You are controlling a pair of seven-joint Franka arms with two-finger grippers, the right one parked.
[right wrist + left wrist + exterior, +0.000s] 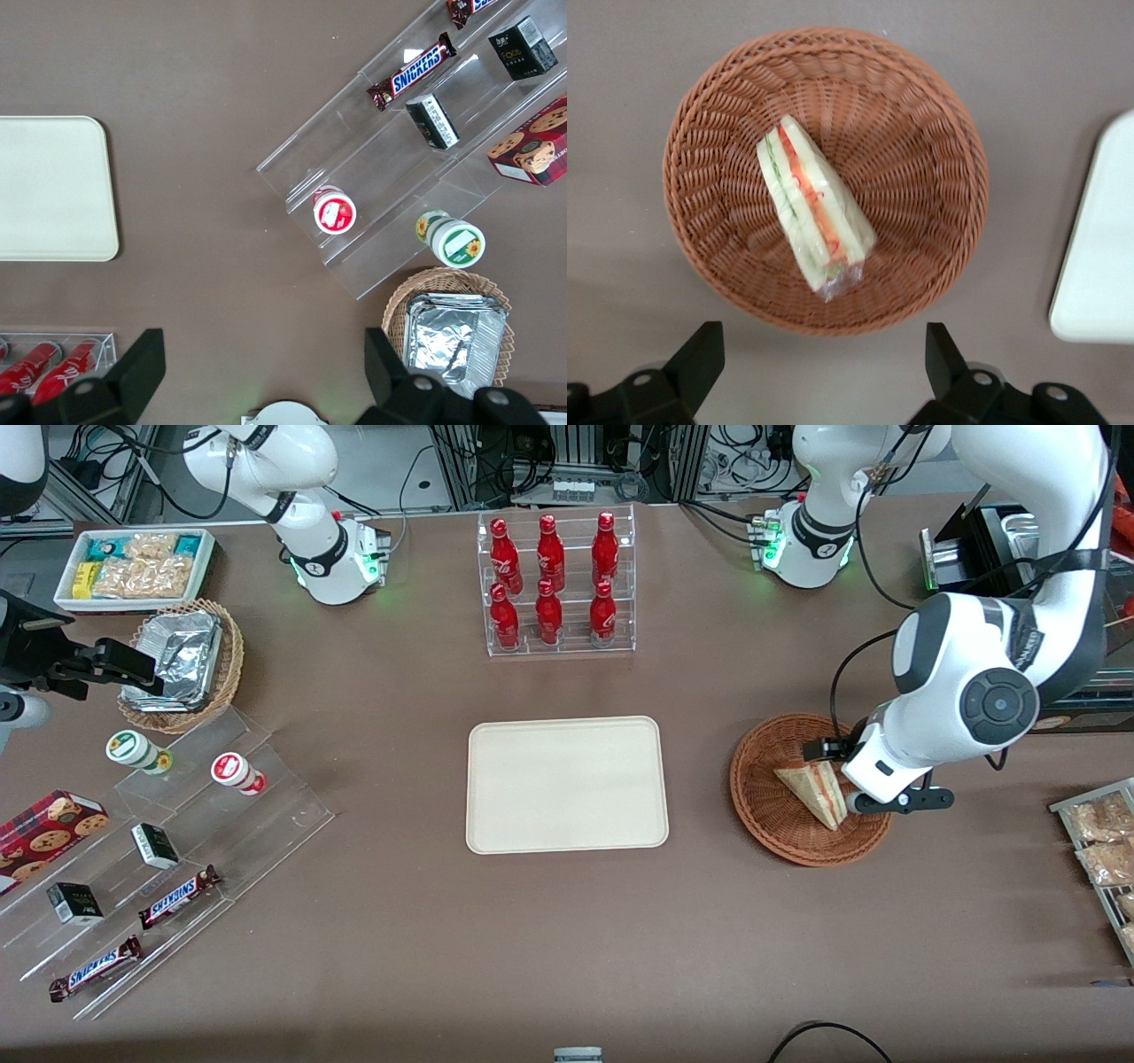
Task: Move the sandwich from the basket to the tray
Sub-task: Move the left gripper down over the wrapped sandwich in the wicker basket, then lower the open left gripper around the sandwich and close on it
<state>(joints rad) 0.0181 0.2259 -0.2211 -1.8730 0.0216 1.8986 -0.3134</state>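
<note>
1. Chocolate bars (177, 897), two in brown wrappers, lie on the clear stepped display stand (168, 850) at the parked arm's end of the table, nearest the front camera; small dark boxes (154, 845), a red cookie box (46, 828) and two round tubs (237, 772) sit on the same stand.
2. Snack packets (1103, 841) lie on a rack at the working arm's end of the table.
3. Cream tray (567, 784), flat and rectangular with rounded corners, sits mid-table.
4. Reddish-brown wicker basket (802, 793) sits beside the tray, toward the working arm's end.
5. Sandwich (813, 205), a pale wedge in clear wrap with red and green filling showing, lies inside the basket, near its middle.
6. Gripper (824, 354) of the left arm hovers above the basket's rim, its black fingers (700, 359) spread wide apart and holding nothing; the sandwich lies clear of them.
7. Tan wicker basket (182, 669) with foil containers (177, 657) stands farther from the camera than the display stand.
8. Clear rack (556, 584) of red bottles (549, 553) stands farther from the camera than the tray.
9. White bin (133, 567) of snack packets sits farthest off, at the parked arm's end.
</note>
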